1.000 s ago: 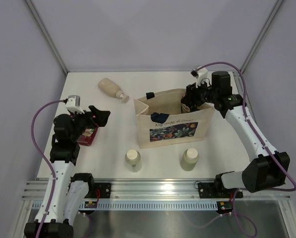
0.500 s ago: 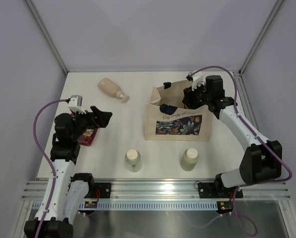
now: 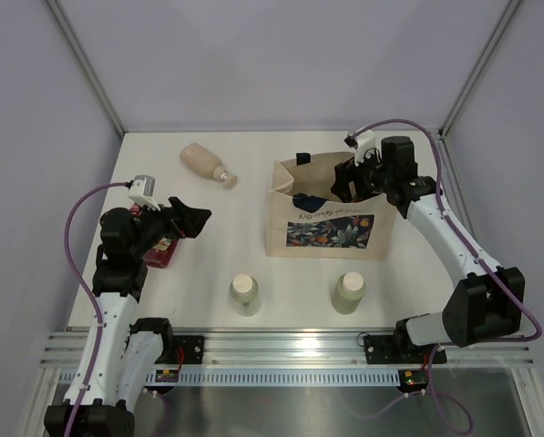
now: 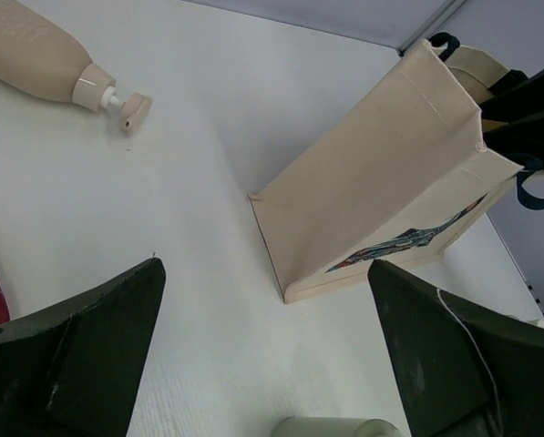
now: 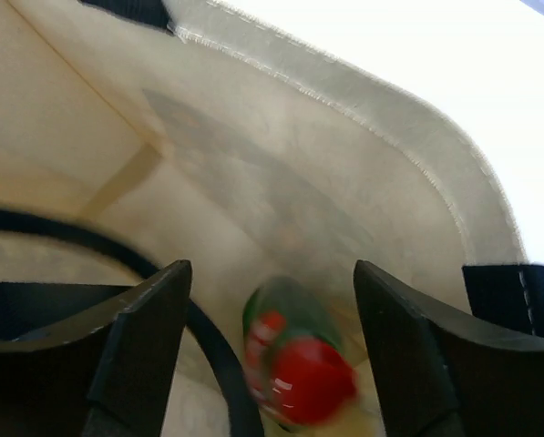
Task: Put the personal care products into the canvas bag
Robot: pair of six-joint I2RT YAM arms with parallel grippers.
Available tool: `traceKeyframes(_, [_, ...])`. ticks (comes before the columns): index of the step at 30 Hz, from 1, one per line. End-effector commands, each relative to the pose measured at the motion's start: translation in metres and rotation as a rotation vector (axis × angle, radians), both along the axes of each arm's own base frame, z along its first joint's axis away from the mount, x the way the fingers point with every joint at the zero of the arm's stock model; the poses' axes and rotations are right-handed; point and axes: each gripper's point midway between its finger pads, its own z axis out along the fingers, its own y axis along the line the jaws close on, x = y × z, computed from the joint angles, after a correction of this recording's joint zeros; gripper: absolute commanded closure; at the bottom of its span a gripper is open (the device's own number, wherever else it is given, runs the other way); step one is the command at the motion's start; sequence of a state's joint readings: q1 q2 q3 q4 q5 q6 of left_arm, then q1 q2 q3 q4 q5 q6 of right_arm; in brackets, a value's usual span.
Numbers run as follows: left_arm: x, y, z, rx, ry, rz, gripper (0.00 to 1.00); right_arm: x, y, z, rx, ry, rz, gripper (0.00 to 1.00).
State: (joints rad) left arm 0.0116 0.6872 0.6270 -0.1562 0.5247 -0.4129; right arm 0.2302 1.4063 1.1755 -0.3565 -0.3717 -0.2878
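Right fingers (image 5: 139, 337) sit in the mouth of the canvas bag (image 3: 331, 214), spread apart and gripping nothing. A green-and-red bottle (image 5: 294, 360) shows between them, lower inside the bag, clear of both pads (blurred, so I can't tell its exact pose). A navy strap handle (image 5: 208, 314) curves across the interior just beside it. The bag stands upright on the table (image 3: 253, 196), right of centre, with the floral panel (image 3: 335, 230) facing the arm bases. Left fingers (image 4: 89, 337) are wide open and empty, held above the table's left side and aimed toward the bag, well apart from it. The beige pump bottle (image 3: 206, 165) lies on its side at the far left, pump end toward the bag. A red squeeze bottle (image 3: 165, 248) lies under the left wrist. One pale bottle (image 3: 244, 293) stands near the front edge, left of the bag front, and the second pale bottle (image 3: 349, 293) stands just in front of the bag. Four products are out on the table.
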Motion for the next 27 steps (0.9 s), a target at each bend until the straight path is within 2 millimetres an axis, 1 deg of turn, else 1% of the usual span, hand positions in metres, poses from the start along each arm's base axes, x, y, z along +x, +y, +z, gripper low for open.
traceKeyframes(1, [-0.01, -0.015, 0.013, -0.035, -0.019, -0.089, 0.01, -0.023, 0.011, 0.035, 0.077, 0.016, 0.05, 0.17])
traceKeyframes(3, [-0.016, -0.024, 0.011, -0.039, 0.001, -0.118, 0.01, -0.033, 0.018, 0.051, 0.112, 0.014, 0.104, 0.17])
traceKeyframes(4, [-0.016, -0.025, 0.011, -0.051, 0.014, -0.117, 0.01, -0.038, 0.02, 0.061, 0.127, 0.004, 0.113, 0.17])
traceKeyframes(5, [-0.018, -0.027, 0.01, -0.057, 0.027, -0.12, 0.01, -0.044, 0.025, 0.068, 0.146, -0.001, 0.15, 0.17])
traceKeyframes(7, [-0.021, -0.031, 0.01, -0.065, 0.048, -0.122, 0.01, -0.061, 0.032, 0.092, 0.172, -0.031, 0.233, 0.16])
traceKeyframes(8, [-0.022, -0.032, 0.009, -0.065, 0.061, -0.12, 0.01, -0.066, 0.034, 0.099, 0.173, -0.053, 0.27, 0.16])
traceKeyframes(9, [-0.027, -0.039, 0.009, -0.063, 0.079, -0.134, 0.01, -0.076, 0.037, 0.107, 0.174, -0.068, 0.32, 0.16])
traceKeyframes(10, [-0.025, -0.037, 0.007, -0.051, 0.09, -0.104, 0.01, -0.089, 0.04, 0.114, 0.172, -0.087, 0.39, 0.16])
traceKeyframes(11, [-0.029, -0.039, 0.001, -0.037, 0.121, -0.098, 0.01, -0.103, 0.047, 0.125, 0.173, -0.141, 0.506, 0.16])
traceKeyframes(12, [-0.034, -0.048, 0.003, -0.028, 0.137, -0.107, 0.01, -0.116, 0.048, 0.123, 0.176, -0.116, 0.553, 0.16])
traceKeyframes(13, [-0.029, -0.044, -0.002, -0.001, 0.158, -0.056, 0.01, -0.127, 0.049, 0.123, 0.173, -0.112, 0.606, 0.16])
traceKeyframes(14, [-0.035, -0.048, -0.008, 0.017, 0.196, -0.061, 0.01, -0.139, 0.053, 0.126, 0.149, -0.187, 0.738, 0.16])
traceKeyframes(15, [-0.04, -0.054, -0.01, 0.03, 0.209, -0.079, 0.01, -0.154, 0.051, 0.125, 0.148, -0.144, 0.771, 0.16])
traceKeyframes(16, [-0.04, -0.053, -0.005, 0.03, 0.21, -0.055, 0.01, -0.157, 0.05, 0.123, 0.143, -0.137, 0.788, 0.17])
traceKeyframes(17, [-0.048, -0.058, -0.005, 0.037, 0.22, -0.08, 0.01, -0.157, 0.048, 0.125, 0.11, -0.178, 0.815, 0.17])
traceKeyframes(18, [-0.05, -0.059, 0.001, 0.038, 0.212, -0.079, 0.01, -0.164, 0.046, 0.121, 0.104, -0.15, 0.82, 0.17])
traceKeyframes(19, [-0.054, -0.06, 0.004, 0.041, 0.207, -0.085, 0.01, -0.165, 0.044, 0.119, 0.09, -0.145, 0.814, 0.17])
traceKeyframes(20, [-0.063, -0.062, 0.005, 0.048, 0.206, -0.109, 0.01, -0.168, 0.043, 0.116, 0.089, -0.128, 0.814, 0.17])
traceKeyframes(21, [-0.066, -0.062, 0.005, 0.056, 0.21, -0.101, 0.01, -0.17, 0.042, 0.114, 0.086, -0.121, 0.813, 0.17])
traceKeyframes(22, [-0.071, -0.062, 0.005, 0.066, 0.228, -0.108, 0.01, -0.172, 0.041, 0.112, 0.09, -0.107, 0.808, 0.17])
traceKeyframes(23, [-0.077, -0.068, 0.002, 0.076, 0.247, -0.136, 0.01, -0.172, 0.041, 0.106, 0.096, -0.094, 0.799, 0.17])
traceKeyframes(24, [-0.079, -0.069, -0.001, 0.077, 0.273, -0.13, 0.01, -0.174, 0.041, 0.106, 0.099, -0.094, 0.79, 0.17])
traceKeyframes(25, [-0.082, -0.072, 0.0, 0.078, 0.29, -0.136, 0.01, -0.174, 0.04, 0.103, 0.101, -0.091, 0.778, 0.17])
traceKeyframes(26, [-0.091, -0.08, -0.01, 0.109, 0.341, -0.168, 0.01, -0.171, 0.041, 0.098, 0.116, -0.074, 0.756, 0.17])
traceKeyframes(27, [-0.093, -0.081, -0.012, 0.117, 0.362, -0.147, 0.01, -0.174, 0.041, 0.1, 0.12, -0.083, 0.745, 0.17])
